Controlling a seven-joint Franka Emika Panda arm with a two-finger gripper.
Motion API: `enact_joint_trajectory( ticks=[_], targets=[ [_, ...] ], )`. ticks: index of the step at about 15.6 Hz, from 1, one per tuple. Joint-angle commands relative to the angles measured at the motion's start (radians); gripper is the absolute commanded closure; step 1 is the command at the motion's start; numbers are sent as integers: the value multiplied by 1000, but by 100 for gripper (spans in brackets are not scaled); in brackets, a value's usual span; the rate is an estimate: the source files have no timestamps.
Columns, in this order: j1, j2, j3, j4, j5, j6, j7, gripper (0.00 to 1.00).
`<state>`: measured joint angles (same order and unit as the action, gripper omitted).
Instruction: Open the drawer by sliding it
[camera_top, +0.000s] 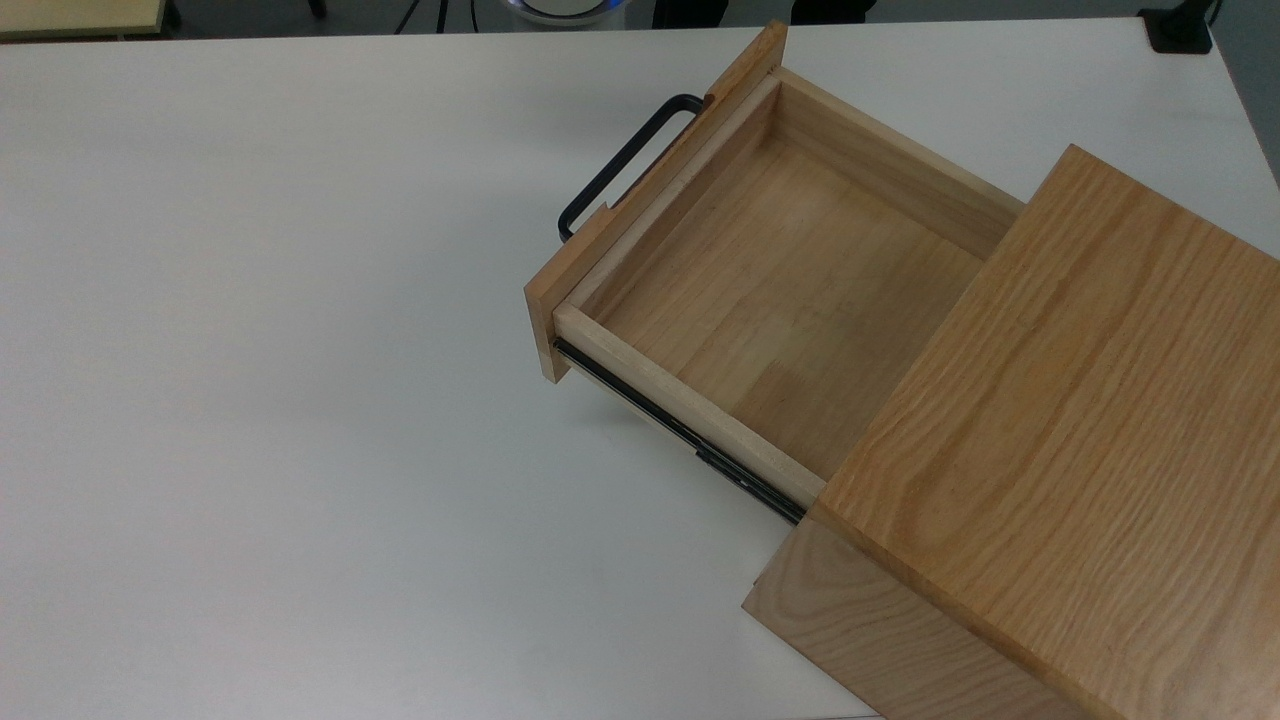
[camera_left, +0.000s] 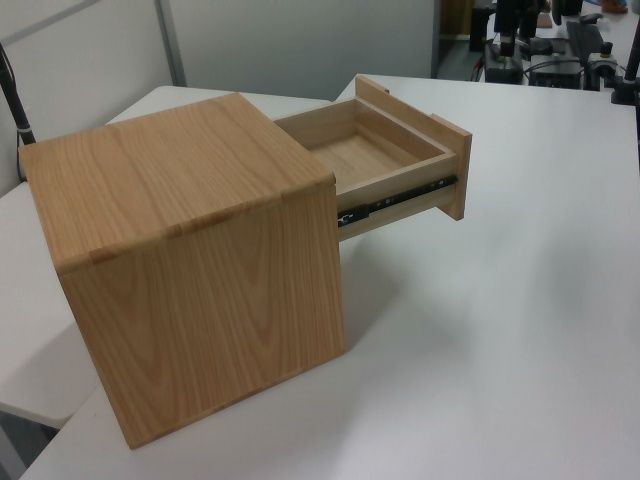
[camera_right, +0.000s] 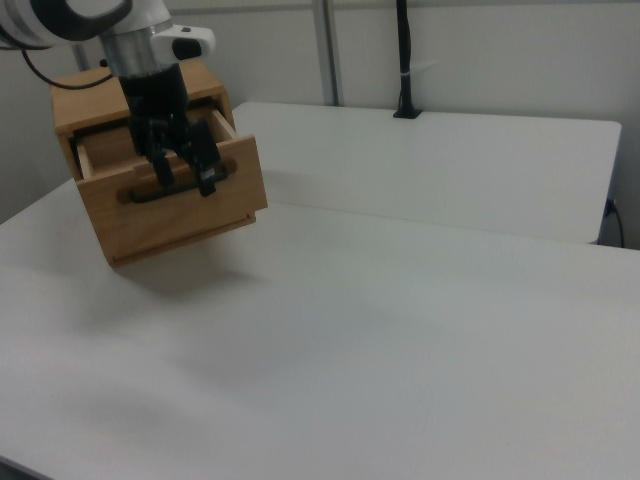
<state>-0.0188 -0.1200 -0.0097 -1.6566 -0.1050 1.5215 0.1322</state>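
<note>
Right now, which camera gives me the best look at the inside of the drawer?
The top view: the drawer is seen from above, its whole bare floor visible. The left view shows its interior obliquely; the right view shows mainly the front panel.

A white table (camera_top: 250, 400) carries a wooden cabinet (camera_top: 1050, 450), its drawer (camera_top: 780, 290) slid out.

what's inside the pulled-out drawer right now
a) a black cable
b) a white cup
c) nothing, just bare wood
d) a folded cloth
c, the top view looks straight into the drawer and shows only its bare wooden floor and side walls, with the black bar handle outside on the front panel.
</note>
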Motion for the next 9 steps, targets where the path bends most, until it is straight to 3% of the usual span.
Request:
enact_joint_trajectory(
  ticks=[1, 3, 9],
  targets=[
    [42, 9, 5, 3, -68, 3, -40, 0],
    [77, 31, 4, 3, -85, 6, -40, 0],
    [77, 57, -1, 6, -82, 11, -43, 0]
  ],
)
